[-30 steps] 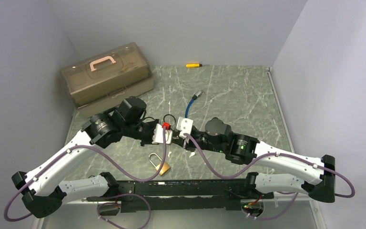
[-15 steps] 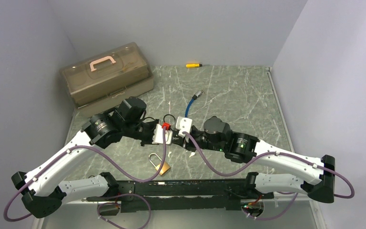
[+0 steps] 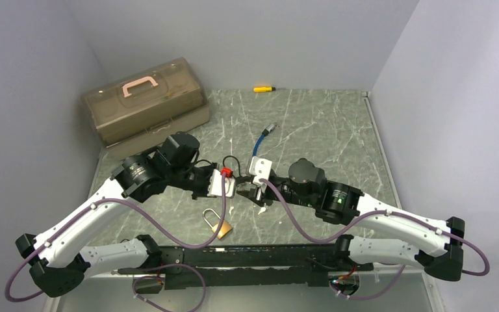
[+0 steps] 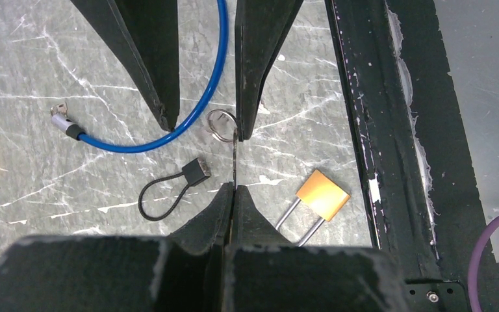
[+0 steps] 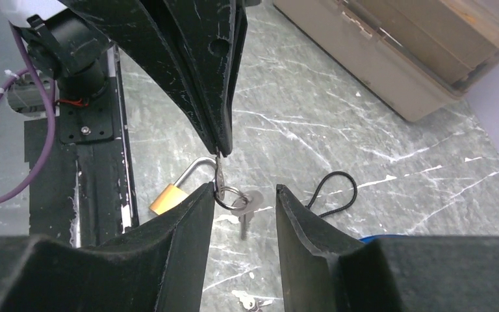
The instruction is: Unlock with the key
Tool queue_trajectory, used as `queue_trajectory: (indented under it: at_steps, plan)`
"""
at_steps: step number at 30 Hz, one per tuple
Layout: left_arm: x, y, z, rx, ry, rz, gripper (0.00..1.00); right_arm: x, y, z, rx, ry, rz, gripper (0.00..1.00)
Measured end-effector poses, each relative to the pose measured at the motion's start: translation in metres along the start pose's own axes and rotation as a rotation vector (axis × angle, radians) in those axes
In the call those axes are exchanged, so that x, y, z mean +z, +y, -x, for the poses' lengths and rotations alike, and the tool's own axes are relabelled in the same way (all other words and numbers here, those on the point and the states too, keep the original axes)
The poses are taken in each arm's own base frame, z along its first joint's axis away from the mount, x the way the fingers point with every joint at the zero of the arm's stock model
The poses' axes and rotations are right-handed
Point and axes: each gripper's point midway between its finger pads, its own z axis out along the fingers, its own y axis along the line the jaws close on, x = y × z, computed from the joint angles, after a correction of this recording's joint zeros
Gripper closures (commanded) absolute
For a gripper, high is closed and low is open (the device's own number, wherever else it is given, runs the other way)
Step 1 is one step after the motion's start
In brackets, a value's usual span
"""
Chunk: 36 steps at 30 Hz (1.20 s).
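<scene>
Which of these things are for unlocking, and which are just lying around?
For the job:
key
padlock
left gripper, pinching the key

Just lying about:
blue cable
black cord loop
yellow screwdriver
toolbox

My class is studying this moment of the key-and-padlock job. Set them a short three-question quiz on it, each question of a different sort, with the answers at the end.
1. Fill in: the jaws of the right gripper stand ____.
2. Which one holds the key? A the left gripper; B the right gripper; C neither.
3. True or false: the padlock lies on the table, held by neither gripper.

Answers: 1 open, with nothing clamped between them. 2 A, shut on the key, with the ring hanging below. 3 true.
</scene>
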Motion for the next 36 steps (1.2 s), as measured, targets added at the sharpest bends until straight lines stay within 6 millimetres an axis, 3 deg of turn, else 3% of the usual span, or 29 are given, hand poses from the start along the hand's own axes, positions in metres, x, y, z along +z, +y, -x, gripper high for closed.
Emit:
queue_trajectory:
  at_steps: [9, 18, 27, 31, 36]
  plan:
    - [0.000, 0.000, 0.000, 0.000, 0.000, -0.002, 1.00, 0.003, 0.005, 0.008, 0.000, -0.013, 0.039, 0.65]
    - [0.000, 0.000, -0.001, 0.000, 0.009, 0.002, 1.00, 0.012, 0.014, 0.003, 0.010, 0.040, 0.101, 1.00]
    - [-0.002, -0.001, -0.001, 0.000, 0.006, 0.001, 1.00, 0.012, 0.017, 0.004, 0.009, 0.083, 0.131, 1.00]
    - [-0.001, -0.001, 0.001, 0.004, -0.002, 0.002, 1.00, 0.010, 0.016, 0.005, 0.003, 0.091, 0.131, 0.83]
    - [-0.001, -0.001, 0.001, -0.001, -0.001, -0.001, 1.00, 0.011, 0.014, 0.004, -0.004, 0.096, 0.123, 0.84]
